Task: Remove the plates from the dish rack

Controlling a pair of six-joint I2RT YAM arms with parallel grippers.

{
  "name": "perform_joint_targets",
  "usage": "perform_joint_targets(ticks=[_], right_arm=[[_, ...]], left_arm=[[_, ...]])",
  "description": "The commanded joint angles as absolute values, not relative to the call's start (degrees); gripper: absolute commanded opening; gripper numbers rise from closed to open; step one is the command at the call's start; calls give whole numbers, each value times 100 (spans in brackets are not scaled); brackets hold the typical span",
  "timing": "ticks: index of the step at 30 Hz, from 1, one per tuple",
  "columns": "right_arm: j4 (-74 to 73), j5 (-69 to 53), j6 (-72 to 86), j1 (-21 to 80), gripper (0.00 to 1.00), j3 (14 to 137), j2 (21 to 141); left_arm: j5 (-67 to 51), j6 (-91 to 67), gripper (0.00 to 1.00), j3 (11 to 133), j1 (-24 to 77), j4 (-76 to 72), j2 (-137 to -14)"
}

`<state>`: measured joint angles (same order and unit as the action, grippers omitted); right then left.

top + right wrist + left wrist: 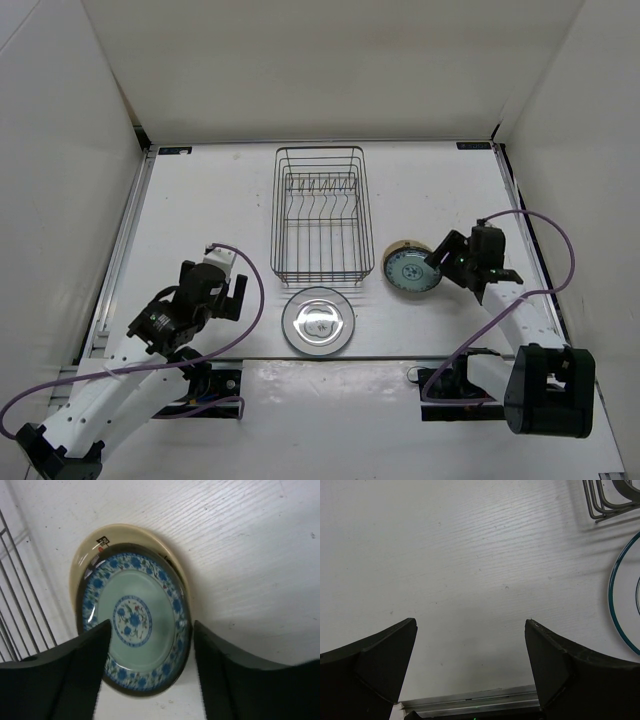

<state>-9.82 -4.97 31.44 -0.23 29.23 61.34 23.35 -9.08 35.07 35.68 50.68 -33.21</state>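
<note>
Plates: all three are out of the dish rack; two lie flat on the worktop, the teal one is still tilted. The wire slots look empty from above, so I judge the unloading done or all but done. The white ringed plate sits alone just in front of the rack's near edge. The teal-blue patterned plate rests on top of the cream plate, just right of the rack's near right corner. It sits off-centre, so only a crescent of cream rim shows on the far side. Stacking them probably saves room beside the rack. The right jaws stand apart just over the teal plate's near edge and grip nothing; the plate is carried by the cream one below. The left jaws are spread wide and empty over bare worktop, left of the white plate, whose rim and a rack corner show at the right of the left wrist view. Likely just parked clear there.
</note>
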Motion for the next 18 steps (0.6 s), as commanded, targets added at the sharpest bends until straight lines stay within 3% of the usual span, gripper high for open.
perform_joint_targets(ticks=[1,3,11,18], right_arm=[[-1027,-589,3068,-140,73,3120,6196],[-1335,-273,3024,-150,90,3486,6301],[-3232,536,2804,-132,90,4280,6276],[-3620,-1071,2233,-105,90,4306,5170]], left_arm=[[2382,-940,100,3533,3542,5106,-3322],[2391,-949,100,3533,3542,5080,-3296],[2382,-949,100,3533,3542,5080,-3278],[2408,-940,100,3524,3542,5071,-3296]])
